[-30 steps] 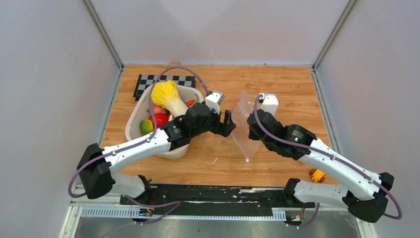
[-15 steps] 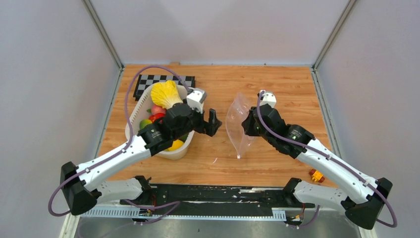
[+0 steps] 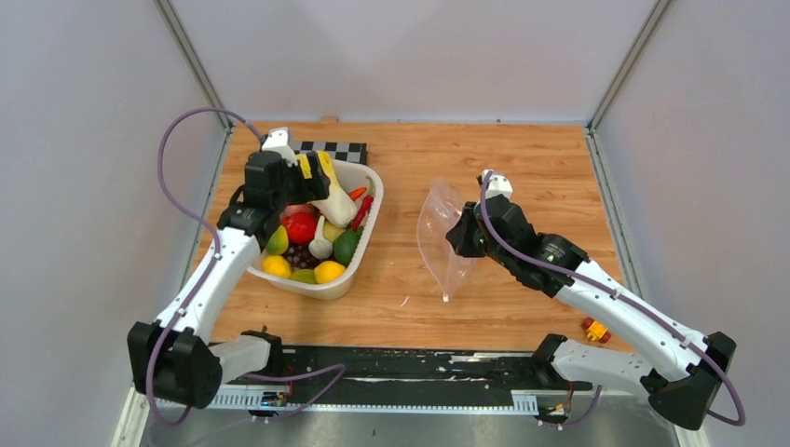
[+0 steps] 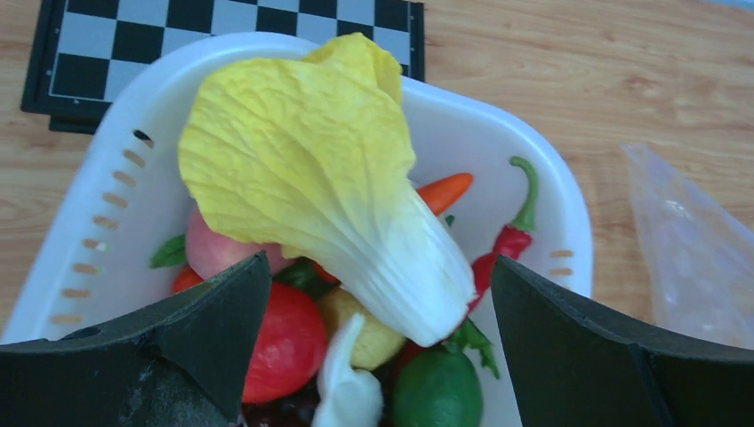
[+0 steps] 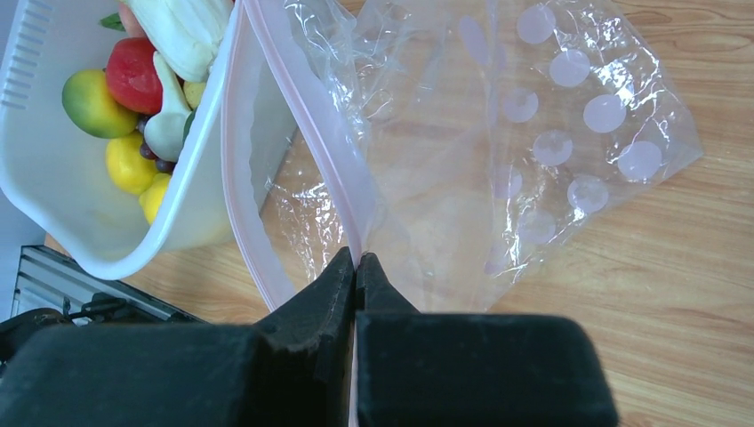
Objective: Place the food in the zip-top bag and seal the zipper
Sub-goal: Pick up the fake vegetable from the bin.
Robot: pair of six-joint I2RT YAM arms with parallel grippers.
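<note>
Swung left since the earlier frames, the left gripper (image 4: 382, 302) now hangs over the basket (image 4: 498, 133) at the table's left, fingers spread wide either side of the cabbage (image 4: 311, 178), apparently not touching it; the right gripper (image 5: 356, 262) is pinched on the zipper (image 5: 311, 142) of the bag (image 5: 533, 178), lifted just right of the basket. Risk: held at one point only, the bag's mouth may sag shut against the broad cabbage; the smooth stalk may slip. Hidden: food beneath the cabbage; how far the mouth gapes is unclear.

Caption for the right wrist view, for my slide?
Right hand pinches the zip-top bag by its zipper, beside the white basket.
</note>
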